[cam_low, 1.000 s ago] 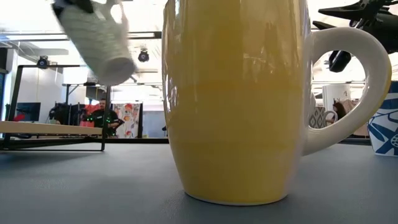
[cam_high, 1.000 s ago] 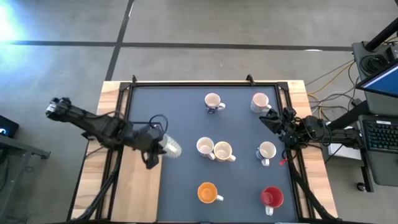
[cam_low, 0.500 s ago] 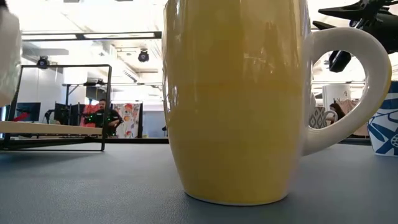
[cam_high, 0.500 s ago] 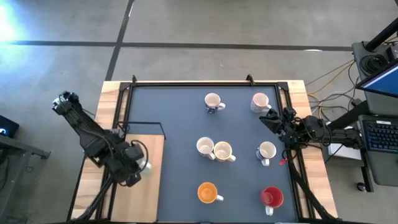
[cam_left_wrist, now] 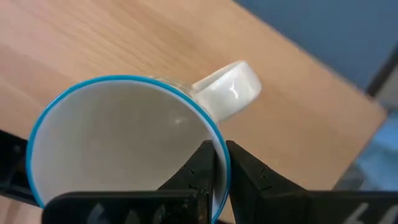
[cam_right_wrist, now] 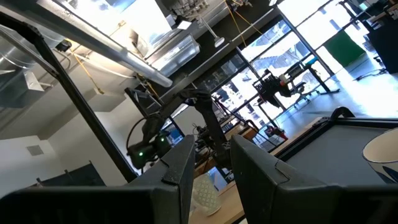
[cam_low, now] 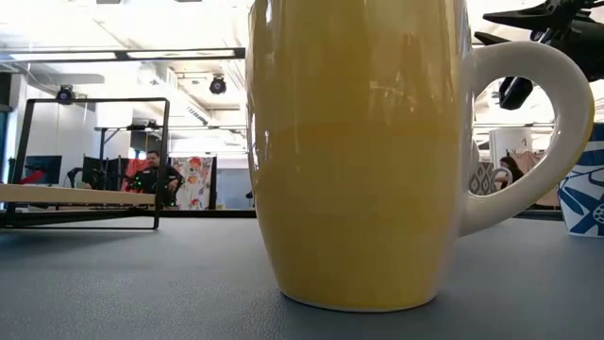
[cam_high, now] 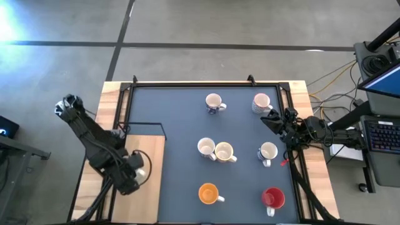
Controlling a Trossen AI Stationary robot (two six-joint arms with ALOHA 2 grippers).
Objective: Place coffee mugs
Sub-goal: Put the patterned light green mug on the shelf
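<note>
My left gripper (cam_high: 134, 170) is over the wooden board (cam_high: 150, 194) at the table's near left. It is shut on a white mug with a blue rim (cam_left_wrist: 118, 143), whose handle (cam_left_wrist: 229, 87) points away from the fingers. My right gripper (cam_high: 270, 119) waits, open, at the table's right edge. Seven mugs stand on their bases on the dark mat: two at the far side (cam_high: 214, 102) (cam_high: 261, 102), a touching pair mid-table (cam_high: 205, 147) (cam_high: 224, 152), a white one (cam_high: 268, 152), an orange one (cam_high: 209, 194) and a red one (cam_high: 273, 199). My left gripper pinches the mug's rim (cam_left_wrist: 219, 155) beside the handle, one finger inside the cup and one outside. The fingers come from above, pointing down. The mug's mouth faces up toward the wrist. Whether its base rests on the wooden board I cannot tell.
A black metal frame (cam_high: 144, 125) borders the board's far side and the mat (cam_high: 181, 175). In the low view a yellow mug (cam_low: 359, 151) fills the middle, and a blue-patterned mug (cam_low: 585, 189) shows at the right edge. A person sits in the room far behind.
My left arm has swung from the mat's left part toward the table's near left, carrying the mug out over the wooden board and lower. The mug, tilted sideways a second ago, now has its mouth up. It has left the low view.
</note>
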